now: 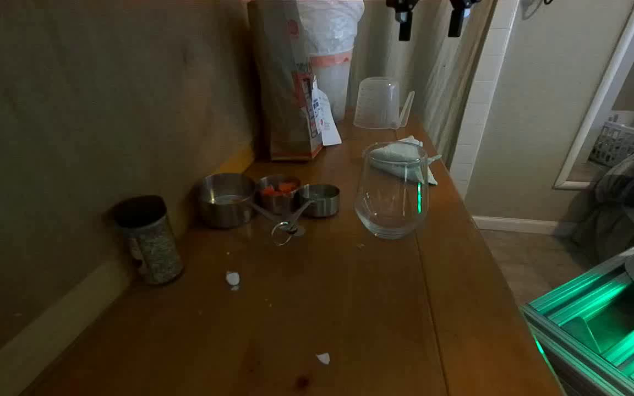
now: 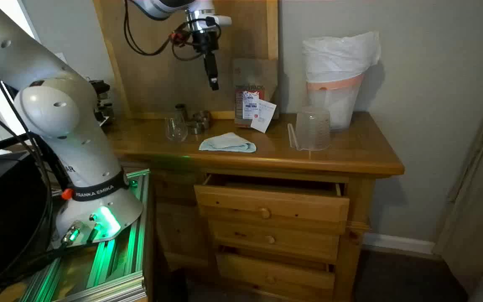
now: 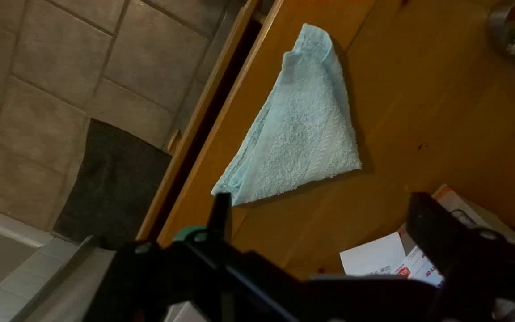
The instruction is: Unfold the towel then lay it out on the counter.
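Note:
The towel is a pale blue-white cloth, folded over itself into a rough triangle. It lies on the counter near the front edge in both exterior views (image 1: 431,175) (image 2: 228,143) and in the wrist view (image 3: 304,123). The counter is a brown wooden top with plank seams, seen in all views (image 1: 317,308) (image 2: 359,153) (image 3: 418,107). My gripper is open and empty, high above the counter in both exterior views (image 1: 430,33) (image 2: 213,83). In the wrist view (image 3: 321,197) the fingers are wide apart, the left fingertip overlapping the towel's lower corner in the picture.
A clear glass (image 1: 391,203) stands beside the towel. Metal measuring cups (image 1: 228,201) and a jar (image 1: 151,242) stand along the wall. A paper bag (image 2: 255,90), a measuring jug (image 2: 312,128) and a lined bin (image 2: 336,98) stand further along. The top drawer (image 2: 271,205) is partly open.

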